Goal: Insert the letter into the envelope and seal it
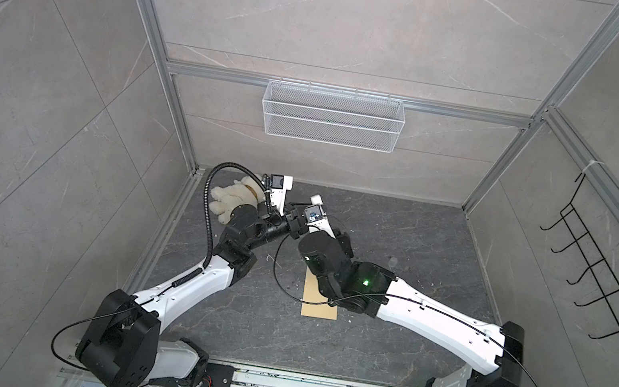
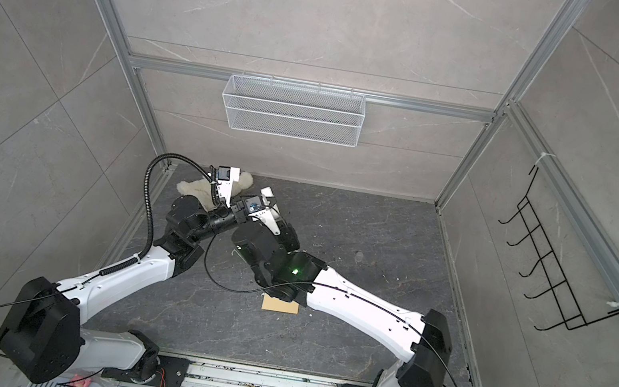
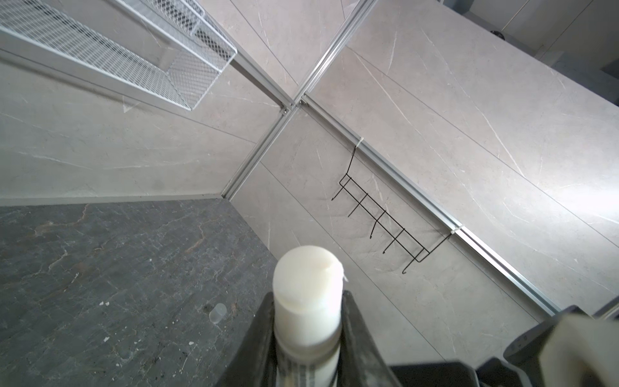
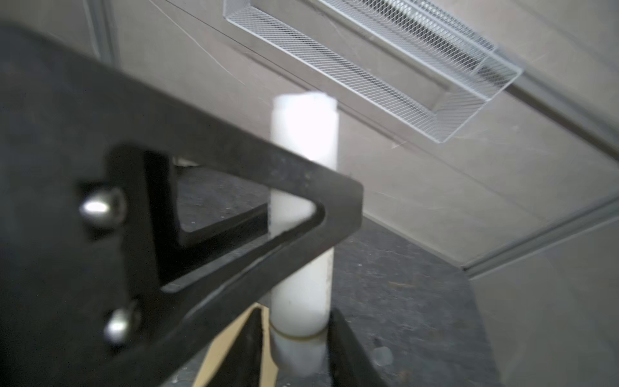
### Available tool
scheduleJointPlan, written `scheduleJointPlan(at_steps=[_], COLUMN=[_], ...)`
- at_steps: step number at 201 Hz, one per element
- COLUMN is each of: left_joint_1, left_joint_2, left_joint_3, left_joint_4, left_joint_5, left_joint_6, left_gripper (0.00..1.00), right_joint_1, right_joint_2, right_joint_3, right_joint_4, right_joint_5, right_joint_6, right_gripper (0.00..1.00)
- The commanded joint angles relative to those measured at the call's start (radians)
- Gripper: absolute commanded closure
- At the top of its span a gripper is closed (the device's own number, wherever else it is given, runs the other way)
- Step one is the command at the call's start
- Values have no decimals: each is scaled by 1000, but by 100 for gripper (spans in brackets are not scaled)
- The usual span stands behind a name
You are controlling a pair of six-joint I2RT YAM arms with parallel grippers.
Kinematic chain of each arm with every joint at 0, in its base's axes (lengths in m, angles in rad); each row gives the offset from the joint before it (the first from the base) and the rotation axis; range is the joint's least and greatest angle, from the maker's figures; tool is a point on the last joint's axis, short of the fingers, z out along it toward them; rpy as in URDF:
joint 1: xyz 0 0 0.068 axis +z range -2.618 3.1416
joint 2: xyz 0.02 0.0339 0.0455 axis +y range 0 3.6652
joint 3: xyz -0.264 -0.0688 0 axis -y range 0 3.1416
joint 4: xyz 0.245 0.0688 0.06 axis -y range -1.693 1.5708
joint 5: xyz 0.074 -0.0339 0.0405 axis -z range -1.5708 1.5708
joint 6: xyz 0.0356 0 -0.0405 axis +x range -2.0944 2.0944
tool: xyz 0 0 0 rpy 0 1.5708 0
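Observation:
The plain tan envelope (image 1: 319, 305) (image 2: 279, 305) lies flat on the dark table, partly hidden under my right arm; a strip of it shows in the right wrist view (image 4: 221, 348). The letter is not in view. My left gripper (image 3: 308, 295) is shut on a white glue stick (image 3: 306, 268), both fingers pressed against its sides and its bare end sticking out. My right gripper (image 4: 294, 310) stands around the other end of the same stick (image 4: 303, 134). Its jaws are open, with a gap showing beside one finger. Both grippers meet above the table's back middle.
A cream plush toy (image 1: 231, 199) lies at the back left behind the left wrist. A small clear cap (image 3: 217, 311) (image 1: 393, 262) sits on the table to the right. A white wire basket (image 1: 332, 116) hangs on the back wall, a black hook rack (image 1: 598, 270) on the right wall.

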Motion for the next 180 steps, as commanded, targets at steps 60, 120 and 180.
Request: scheduleJointPlan(at_steps=[60,120,180], left_joint_1=[3,3,3], left_joint_2=[-17,5,0], left_joint_3=[44,38,32], left_joint_4=[68,186,186], left_joint_5=[123,158,161], left_joint_6=[-45,-130,-133], left_gripper=[100,100,100], right_joint_1=[-395,-479,-481], right_joint_2=[-312,-231,-206], right_joint_3=[-289,-343,-338], right_joint_4=[203,410,451], right_joint_5=[-1183,-1458,-1478], right_joint_6=[186,338,365], right_gripper=[24,29,51])
